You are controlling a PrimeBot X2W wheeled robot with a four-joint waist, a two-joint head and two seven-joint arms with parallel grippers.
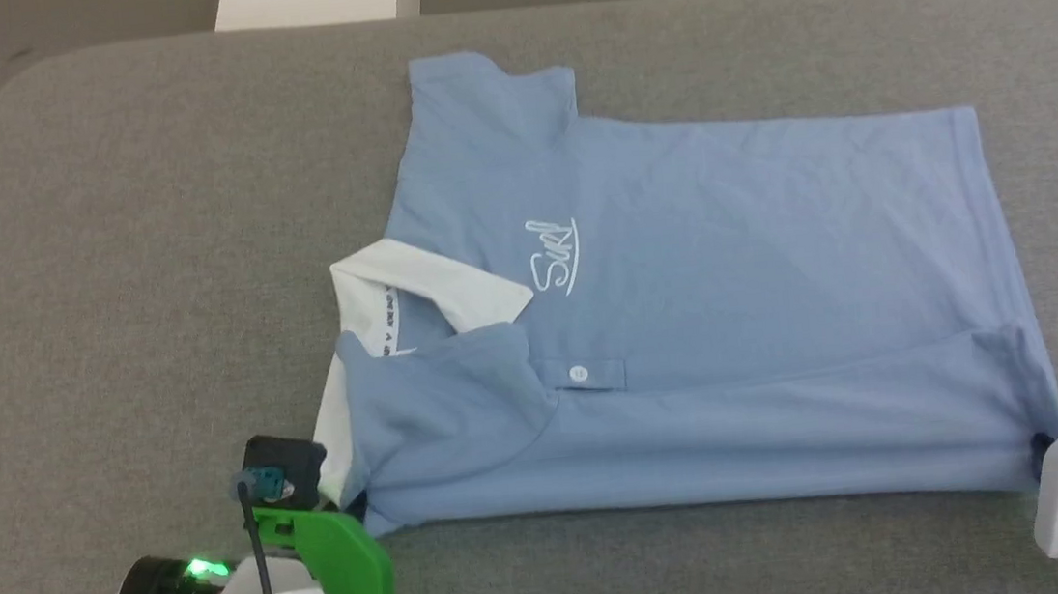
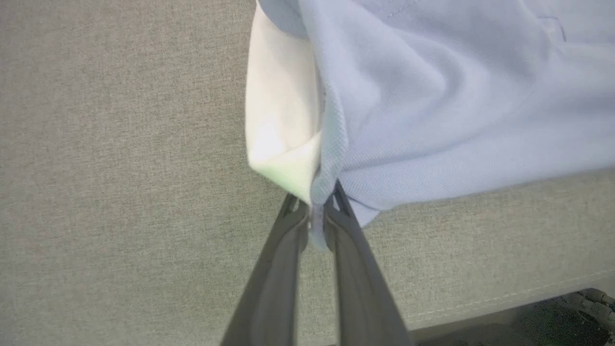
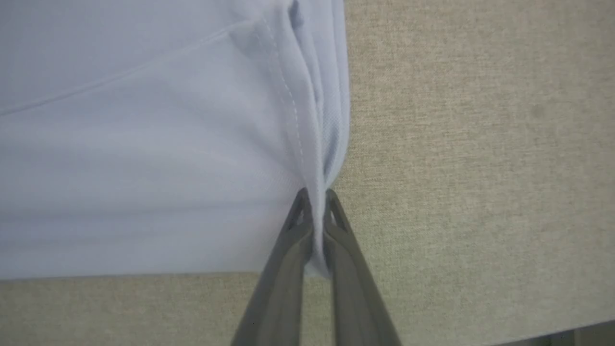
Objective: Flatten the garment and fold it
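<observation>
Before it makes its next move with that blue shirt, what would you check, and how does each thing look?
1. Left gripper shut on the garment at its collar-end near corner: ok.
2. Right gripper shut on the hem-end near corner: ok.
3. Every layer caught in each grip: cannot tell.
4. Garment lying flat, no big wrinkles: ok.
5. Far sleeve folded in: not ok, it sticks out.
6. Free grey surface beyond the garment: ok.
</observation>
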